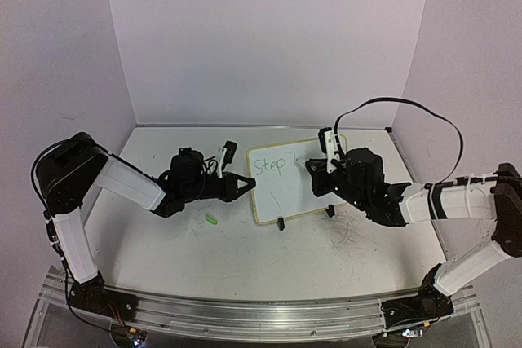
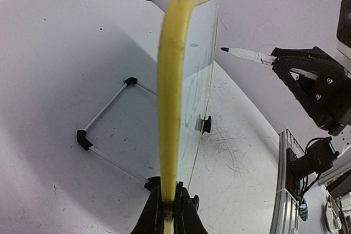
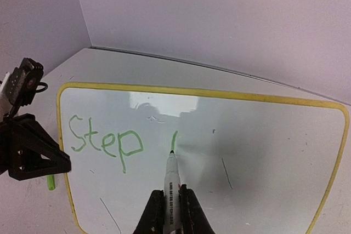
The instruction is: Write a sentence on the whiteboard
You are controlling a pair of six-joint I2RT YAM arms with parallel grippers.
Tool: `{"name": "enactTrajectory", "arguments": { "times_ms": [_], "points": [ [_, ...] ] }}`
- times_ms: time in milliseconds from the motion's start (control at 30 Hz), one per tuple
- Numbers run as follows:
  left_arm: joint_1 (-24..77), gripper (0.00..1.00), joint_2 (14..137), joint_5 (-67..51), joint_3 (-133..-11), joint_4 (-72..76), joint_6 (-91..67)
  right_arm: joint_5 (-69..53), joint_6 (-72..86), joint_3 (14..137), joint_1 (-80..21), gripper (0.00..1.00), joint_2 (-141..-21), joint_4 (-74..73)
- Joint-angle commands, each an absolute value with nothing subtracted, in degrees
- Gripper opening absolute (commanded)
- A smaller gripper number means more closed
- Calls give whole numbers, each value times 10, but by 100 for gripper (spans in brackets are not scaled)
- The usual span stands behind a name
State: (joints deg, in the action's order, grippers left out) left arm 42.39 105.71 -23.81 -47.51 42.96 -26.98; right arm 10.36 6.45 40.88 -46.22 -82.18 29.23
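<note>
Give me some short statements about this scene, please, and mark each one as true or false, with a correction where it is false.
1. The whiteboard carries the green word "Step". True.
2. The left hand is open and away from the whiteboard. False: it is shut on the board's left rim.
3. The right hand holds a marker that points at the board. True.
4. The sentence is finished. False: after "Step" there is only one short stroke.
5. A green piece is stuck on the board. False: the green piece lies on the table, left of the board in the top view.
</note>
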Motion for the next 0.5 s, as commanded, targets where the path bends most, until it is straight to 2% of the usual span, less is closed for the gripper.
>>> {"name": "enactTrajectory", "arguments": {
  "times_ms": [0,467],
  "points": [
    [423,0,1038,-212,-487,418,-262,69,57,447,-461,0,-851,318],
    [423,0,1036,-213,-486,418,-261,106,59,442,-461,0,-855,343]
  ]
}}
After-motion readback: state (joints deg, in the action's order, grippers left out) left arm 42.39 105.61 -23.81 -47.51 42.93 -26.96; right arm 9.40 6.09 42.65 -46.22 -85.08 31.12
